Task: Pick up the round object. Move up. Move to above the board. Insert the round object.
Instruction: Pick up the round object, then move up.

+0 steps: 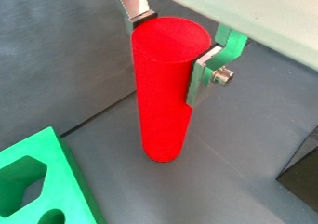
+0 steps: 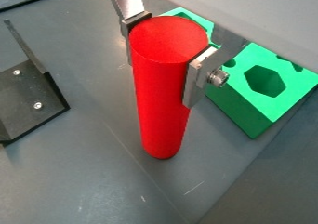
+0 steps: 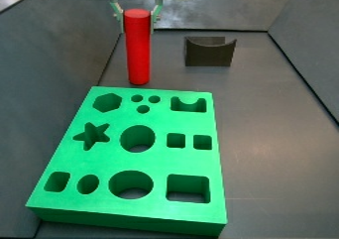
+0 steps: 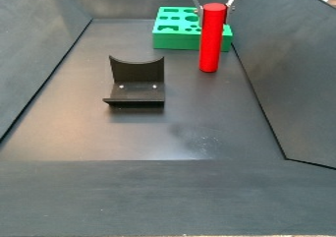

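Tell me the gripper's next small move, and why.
Probably lift the red peg. The gripper is at the peg's top with a finger on each side, and the peg stands on the floor beside the green board, not lifted.

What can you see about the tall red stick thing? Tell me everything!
The round object is a smooth, plain bright-red cylinder, much taller than wide, with a flat top. It stands upright on the grey floor, just beyond the board. The gripper sits around its top, silver fingers at its sides.
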